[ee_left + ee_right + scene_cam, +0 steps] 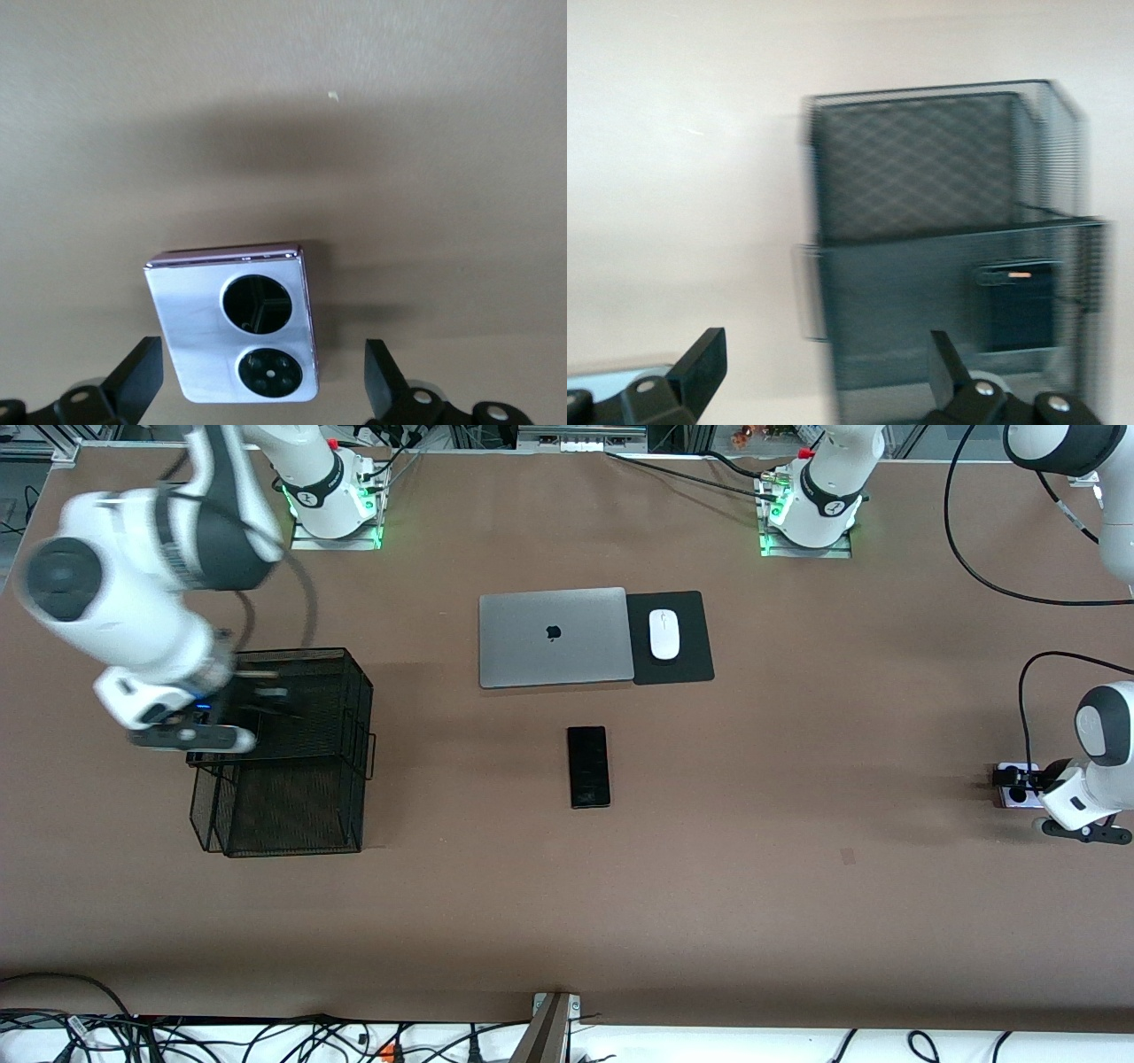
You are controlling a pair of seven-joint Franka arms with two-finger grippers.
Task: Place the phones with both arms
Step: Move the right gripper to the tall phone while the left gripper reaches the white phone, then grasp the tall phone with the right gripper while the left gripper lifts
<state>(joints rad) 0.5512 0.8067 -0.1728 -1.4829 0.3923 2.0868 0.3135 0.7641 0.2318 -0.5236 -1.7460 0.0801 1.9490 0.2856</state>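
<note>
**Arms spread to the two ends of the table, both grippers released**

Phones lie in three places. The long slim black phone [588, 766] rests flat on the brown table [797, 886] near its middle, nearer to the front camera than the closed silver laptop [554, 636]. A white mouse [664, 634] sits on a black pad [671, 638] just beside the laptop, toward the left arm's end.

The right arm [133, 593] bends down from its base and leans out over the black mesh basket [292, 779] at its end of the table. The right gripper [257, 704] hangs over the basket's upper tier with its fingers [700, 363] spread apart and nothing between them. In the right wrist view a squarish black phone [1017, 305] lies inside the basket, clear of the fingers.

The left arm [1099, 753] is folded low at its own end of the table, wrist turned downward. The left gripper [264, 376] is spread wide, one finger [137, 376] on each side of the lavender-white phone [232, 323], which lies flat on the table with its two round black lenses facing up. Neither finger touches it in the left wrist view.
</note>
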